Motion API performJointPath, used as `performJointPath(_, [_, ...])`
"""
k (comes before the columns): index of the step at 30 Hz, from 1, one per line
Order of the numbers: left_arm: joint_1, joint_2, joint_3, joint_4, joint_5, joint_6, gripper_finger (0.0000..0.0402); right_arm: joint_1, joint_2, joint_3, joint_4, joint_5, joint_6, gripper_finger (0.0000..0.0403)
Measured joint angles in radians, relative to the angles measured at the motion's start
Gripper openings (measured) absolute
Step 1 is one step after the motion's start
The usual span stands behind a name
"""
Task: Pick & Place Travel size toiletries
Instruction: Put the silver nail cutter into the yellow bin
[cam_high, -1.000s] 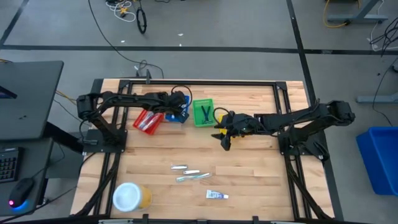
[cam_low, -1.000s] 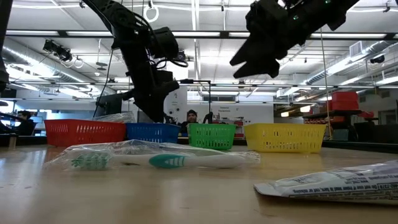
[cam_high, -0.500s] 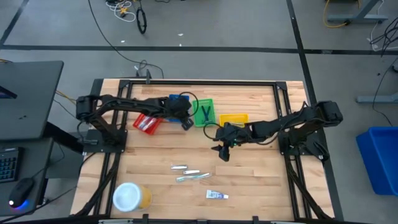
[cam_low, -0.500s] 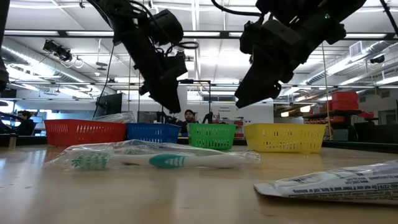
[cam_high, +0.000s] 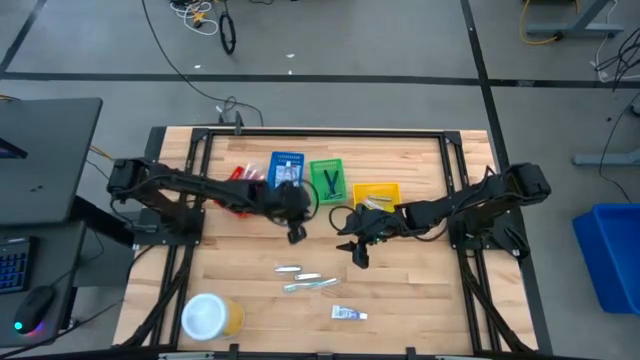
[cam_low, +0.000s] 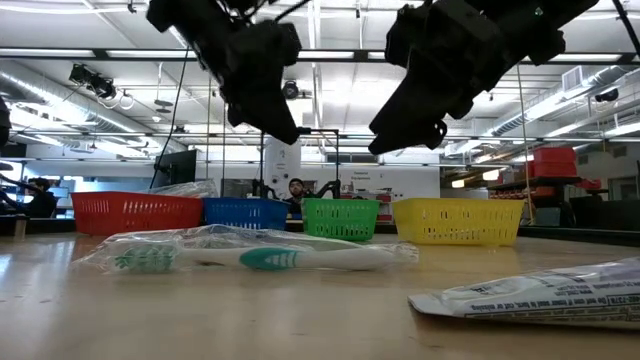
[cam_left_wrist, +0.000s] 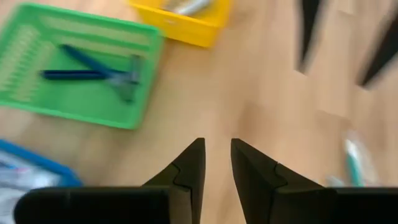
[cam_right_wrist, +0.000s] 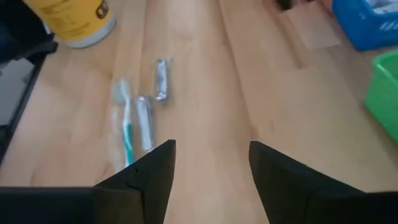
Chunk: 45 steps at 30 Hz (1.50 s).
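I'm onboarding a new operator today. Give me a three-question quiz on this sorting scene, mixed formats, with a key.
1. True or false: the left gripper is carrying a toothbrush.
2. Multiple choice: which bin holds the dark blue razors? A) red bin B) green bin C) yellow bin
3. Fill in: the white-lidded yellow jar stands near the table's front ____ corner in the high view.

Key
1. False. Its fingers stand slightly apart with nothing between them.
2. B.
3. Left. The right gripper, open and empty, hovers over bare table in front of the green and yellow bins.
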Motion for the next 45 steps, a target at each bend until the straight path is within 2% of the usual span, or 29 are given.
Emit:
performJointPath(9, [-0.208,0.002,0.0,-0.021,0.028,-0.053,0.0084,0.05,0.008,0.0,0.015,0.002,0.105,0.023])
performJointPath(13, [-0.259,0.002,0.0,-0.116,0.026,-0.029,0.0084,0.08,0.007,0.0,0.021,0.002,0.107,0.0224])
performJointPath(16, [-0.288,0.019,-0.02,-0.121,0.026,-0.079,0.0088,0.103,0.007,0.0,0.024,0.003,0.121,0.0217])
performJointPath(25, [-0.39,0.125,-0.066,-0.097,0.027,-0.125,0.0163,0.155,0.013,-0.001,0.034,0.099,0.123,0.0214])
performJointPath(29, [-0.443,0.201,-0.066,-0.085,-0.015,-0.125,0.0185,0.161,0.026,0.0,0.059,0.101,0.122,0.0222])
performJointPath(34, [-0.468,0.257,-0.061,-0.06,-0.14,-0.123,0.0192,0.163,0.034,0.001,0.073,0.145,0.106,0.0227])
performJointPath(45, [-0.46,0.22,-0.034,-0.078,-0.208,-0.12,0.0171,0.163,0.036,0.0,0.102,0.143,0.073,0.0203])
